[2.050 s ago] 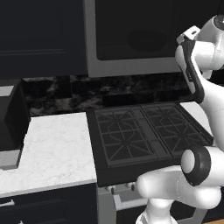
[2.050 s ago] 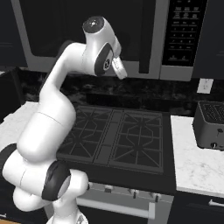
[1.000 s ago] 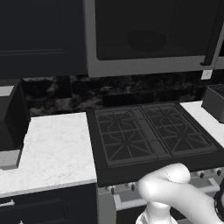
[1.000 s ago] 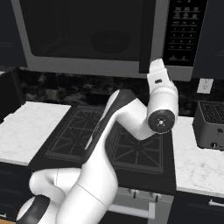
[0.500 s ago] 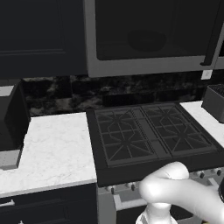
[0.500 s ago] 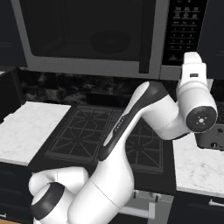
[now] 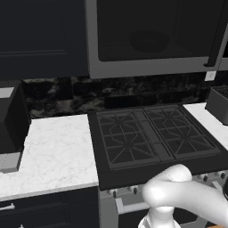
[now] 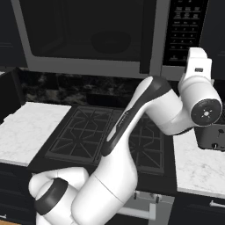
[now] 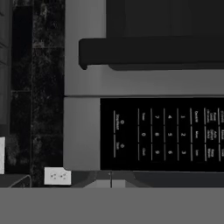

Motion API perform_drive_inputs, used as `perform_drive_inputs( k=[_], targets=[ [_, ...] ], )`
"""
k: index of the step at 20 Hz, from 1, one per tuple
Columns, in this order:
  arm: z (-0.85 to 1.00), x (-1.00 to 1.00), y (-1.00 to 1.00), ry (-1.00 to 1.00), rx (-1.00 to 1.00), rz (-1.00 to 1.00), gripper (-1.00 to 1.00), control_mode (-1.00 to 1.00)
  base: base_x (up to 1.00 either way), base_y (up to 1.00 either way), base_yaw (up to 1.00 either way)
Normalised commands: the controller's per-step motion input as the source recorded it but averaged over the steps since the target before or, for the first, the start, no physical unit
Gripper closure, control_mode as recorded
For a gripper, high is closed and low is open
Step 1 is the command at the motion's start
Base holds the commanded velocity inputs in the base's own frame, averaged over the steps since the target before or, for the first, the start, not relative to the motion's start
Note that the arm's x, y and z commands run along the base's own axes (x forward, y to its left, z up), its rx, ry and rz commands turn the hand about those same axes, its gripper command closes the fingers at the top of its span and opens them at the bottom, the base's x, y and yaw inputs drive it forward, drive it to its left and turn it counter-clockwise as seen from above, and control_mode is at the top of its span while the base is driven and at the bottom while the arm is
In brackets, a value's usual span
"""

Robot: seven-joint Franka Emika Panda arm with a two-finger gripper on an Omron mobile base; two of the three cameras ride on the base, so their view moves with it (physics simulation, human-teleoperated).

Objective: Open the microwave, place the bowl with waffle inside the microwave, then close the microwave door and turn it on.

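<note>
Left base view, from left: a dark appliance [image 7: 11,120] sits at 9 o'clock on the white marble table [image 7: 53,153]; the black stove [image 7: 153,138] lies at centre with bare grates; a toaster [image 7: 218,104] stands at 3 o'clock. The microwave [image 7: 151,67] hangs at 12 o'clock, door [image 7: 156,29] shut flush with the frame, with a dim round shape, possibly the bowl [image 7: 149,41], behind the glass; the waffle cannot be made out. Right base view: the microwave door [image 8: 83,30] occupies 11 to 12 o'clock, handle [image 8: 147,37] at its right edge, keypad [image 8: 184,30] at 1 o'clock. The arm arcs from 7 o'clock to 2 o'clock, wrist raised just below the keypad, above the toaster [image 8: 211,136]. Hand view, rolled sideways: the handle [image 9: 151,50] lies at 12 o'clock, keypad [image 9: 164,133] at 3 o'clock close ahead, a wall socket [image 9: 57,176] at 8 o'clock. The gripper [image 9: 110,183], at 6 o'clock, is closed, fingertips [image 9: 103,183] pressed together, holding nothing.
</note>
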Motion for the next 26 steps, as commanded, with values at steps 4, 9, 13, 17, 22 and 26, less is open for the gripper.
perform_drive_inputs(
  k=[4, 9, 13, 17, 22, 26],
  targets=[
    [0.01, 0.28, 0.1, 0.0, 0.02, 0.0, 1.0, -1.0, 0.0, 0.0, 0.0],
    [0.0, 0.39, 0.01, 0.0, 0.02, 0.0, 1.0, -1.0, 0.0, 0.0, 0.0],
    [0.0, 0.48, 0.0, 0.0, 0.03, 0.0, 1.0, -1.0, 0.0, 0.0, 0.0],
    [0.0, 0.41, 0.0, 0.0, 0.04, 0.0, 1.0, -1.0, 0.0, 0.0, 0.0],
    [0.0, 0.33, -0.03, 0.0, 0.08, 0.0, 1.0, -1.0, 0.0, 0.0, 0.0],
    [0.03, 0.28, -0.18, 0.0, 0.13, 0.0, 1.0, -1.0, 0.0, 0.0, 0.0]
  ],
)
